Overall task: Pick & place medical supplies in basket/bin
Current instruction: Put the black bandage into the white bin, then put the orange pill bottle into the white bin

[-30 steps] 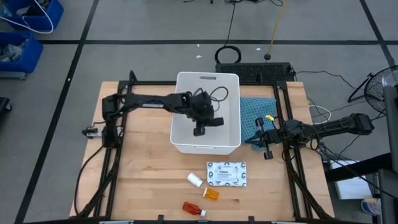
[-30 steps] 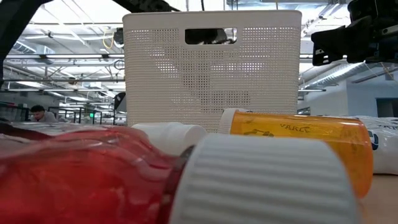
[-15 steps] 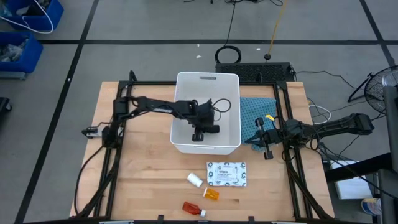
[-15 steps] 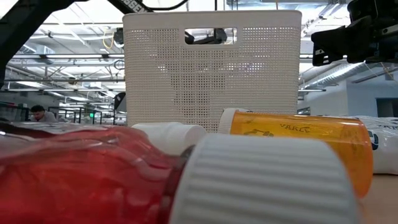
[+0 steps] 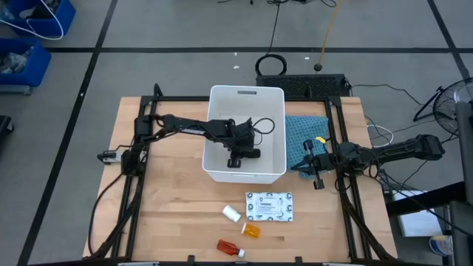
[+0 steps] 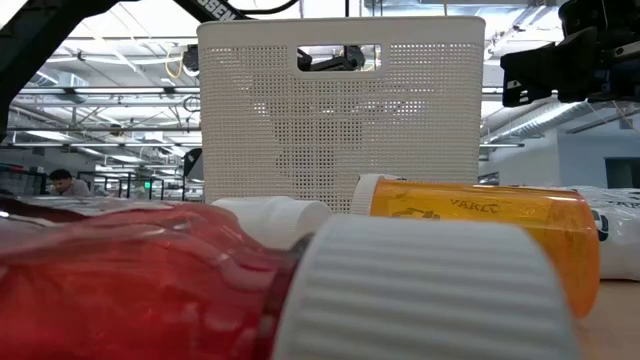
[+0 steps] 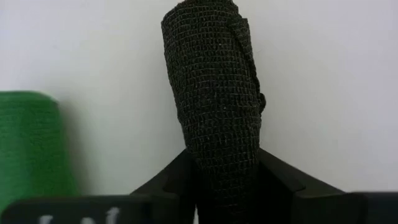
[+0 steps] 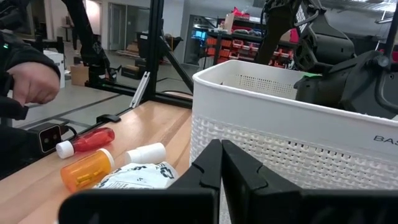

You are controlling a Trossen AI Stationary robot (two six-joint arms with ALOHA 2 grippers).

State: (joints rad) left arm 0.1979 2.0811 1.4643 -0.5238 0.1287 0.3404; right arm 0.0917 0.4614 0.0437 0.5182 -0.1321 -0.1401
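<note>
My left gripper is down inside the white tub, opening to let go of the black oblong, a roll of woven wrap. The green oblong lies on the tub's floor beside it. On the table near the tub lie the flat white packet, the small white cylinder, the orange vial and the red bottle, each on its side. My right gripper is shut and waits above the teal cloth, right of the tub. My left gripper is letting go of the black oblong between its two fingers at the roll's near end. It comes from above, pointing down into the tub. The roll lies level, sticking out sideways from the fingertips; whether its far end touches the floor I cannot tell.
The tub's perforated wall with its handle slot stands behind the orange vial and red bottle in the low view. A person's hand shows beyond the table's near edge. Bare wood lies left of the tub.
My left gripper has gone down into the tub and a little toward its near wall, and is now opening to let go of the black oblong.
</note>
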